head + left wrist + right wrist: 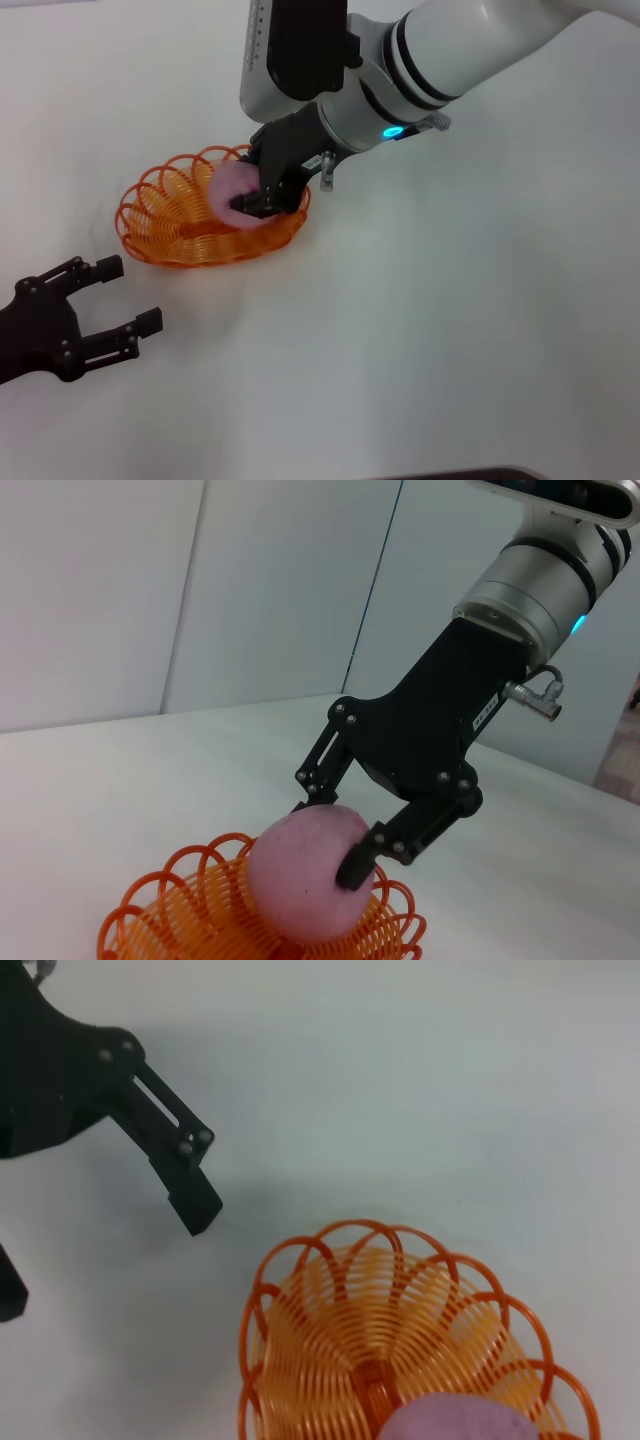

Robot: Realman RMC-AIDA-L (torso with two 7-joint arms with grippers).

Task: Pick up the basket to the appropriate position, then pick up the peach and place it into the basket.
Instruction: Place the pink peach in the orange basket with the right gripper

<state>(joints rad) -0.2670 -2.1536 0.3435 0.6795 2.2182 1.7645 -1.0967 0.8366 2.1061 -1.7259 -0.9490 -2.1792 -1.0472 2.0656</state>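
The basket (205, 212) sits on the white tabletop (450, 320), left of its middle and toward the far edge, resting flat on its base with its looped rim up. The right gripper (258, 203) reaches down into the basket's right-hand part from above, its arm coming in from the far right corner. Its jaws are pinching the peach (228, 186), one finger on each side of the fruit. In the left wrist view one black fingertip (354, 866) presses against the peach's (305, 880) near flank while the other finger disappears behind it. The peach there sits low inside the basket (180, 915), its upper half rising above the wire loops; whether it already rests on the basket's floor cannot be told. In the right wrist view the top of the peach (455, 1422) shows at the lower border, over the coiled wires of the basket (360, 1330).

The left gripper (128, 295) hovers low over the tabletop near the left edge, on the near side of the basket and clear of it. Its jaws are spread wide and hold nothing. The right wrist view shows one of its fingers (185, 1175) beside the basket's rim, not touching it.
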